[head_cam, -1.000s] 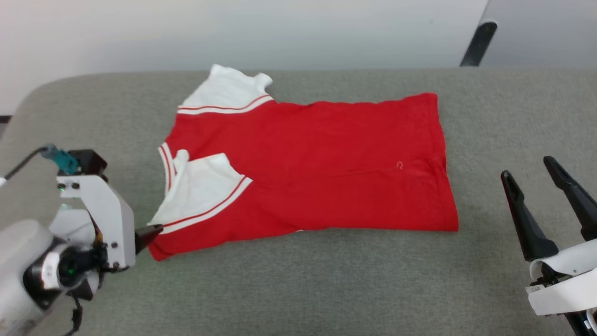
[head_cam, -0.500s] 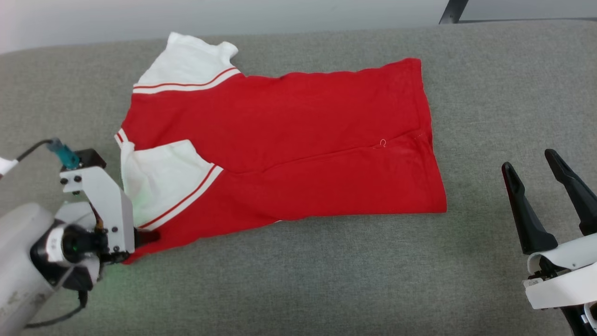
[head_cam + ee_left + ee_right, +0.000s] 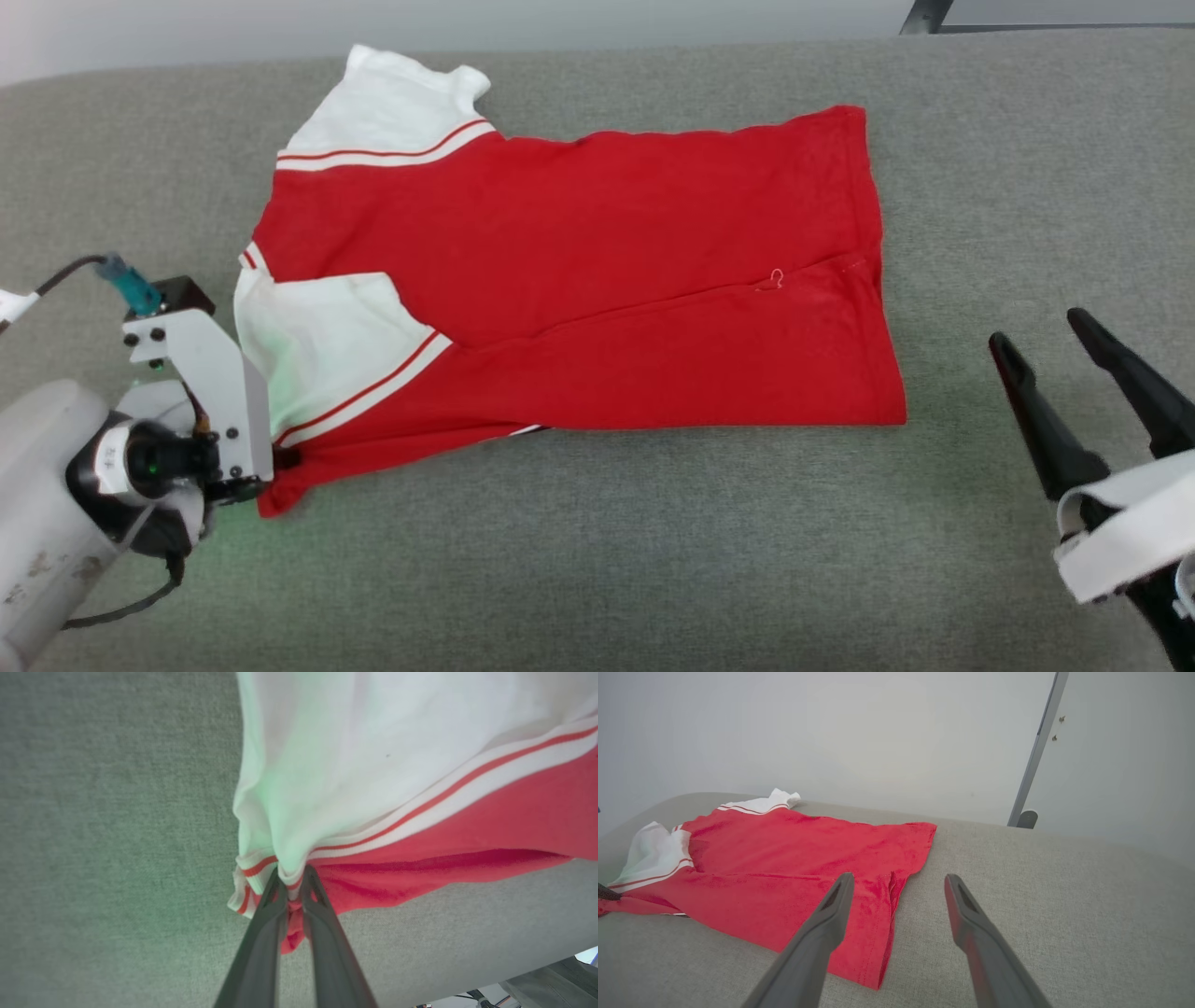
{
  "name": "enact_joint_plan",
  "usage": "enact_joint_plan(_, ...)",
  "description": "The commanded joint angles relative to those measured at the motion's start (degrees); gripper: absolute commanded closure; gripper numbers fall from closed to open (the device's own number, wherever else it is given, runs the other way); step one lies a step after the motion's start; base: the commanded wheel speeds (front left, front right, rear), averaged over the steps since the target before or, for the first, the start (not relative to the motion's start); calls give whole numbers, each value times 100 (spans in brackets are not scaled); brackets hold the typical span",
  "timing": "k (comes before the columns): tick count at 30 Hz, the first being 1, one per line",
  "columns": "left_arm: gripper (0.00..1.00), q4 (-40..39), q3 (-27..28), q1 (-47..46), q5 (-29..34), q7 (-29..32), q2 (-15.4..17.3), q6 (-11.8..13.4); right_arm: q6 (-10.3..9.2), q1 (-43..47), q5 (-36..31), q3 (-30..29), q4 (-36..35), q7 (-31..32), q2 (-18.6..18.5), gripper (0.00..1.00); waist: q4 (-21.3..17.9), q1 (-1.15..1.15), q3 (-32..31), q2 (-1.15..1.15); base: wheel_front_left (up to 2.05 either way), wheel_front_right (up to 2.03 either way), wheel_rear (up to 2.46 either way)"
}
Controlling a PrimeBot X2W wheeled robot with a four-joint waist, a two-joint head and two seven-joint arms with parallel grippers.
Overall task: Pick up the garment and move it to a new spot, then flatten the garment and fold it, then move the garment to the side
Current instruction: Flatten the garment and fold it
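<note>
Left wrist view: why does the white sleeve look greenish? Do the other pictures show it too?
Left wrist view: a green glow tints the garment on its white sleeve, and the grey cushion, beside the left pincer. Head view: same green there, likely from the green wrist light. Right wrist view: soft even light, no glare.

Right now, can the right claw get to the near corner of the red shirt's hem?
Probably yes. The right claw stands open just off the hem of the garment, with bare grey cushion between them and nothing lying on that corner.
</note>
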Motion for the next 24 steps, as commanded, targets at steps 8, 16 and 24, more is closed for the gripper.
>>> enact_joint_plan(8,100,118,-114,-83,130,-30,-394,-167,-7,-586,624,28,303,1595,-304,0,187,0,99,0,0,0,0)
enact_joint_plan(16,100,293,-142,-418,257,12,-695,-248,-7,-1213,979,72,871,3206,-381,0,366,0,350,0,0,0,0)
enact_joint_plan(24,100,518,-156,-644,335,15,-995,-362,-7,-1653,948,242,1475,4050,-205,0,491,0,597,0,0,0,0)
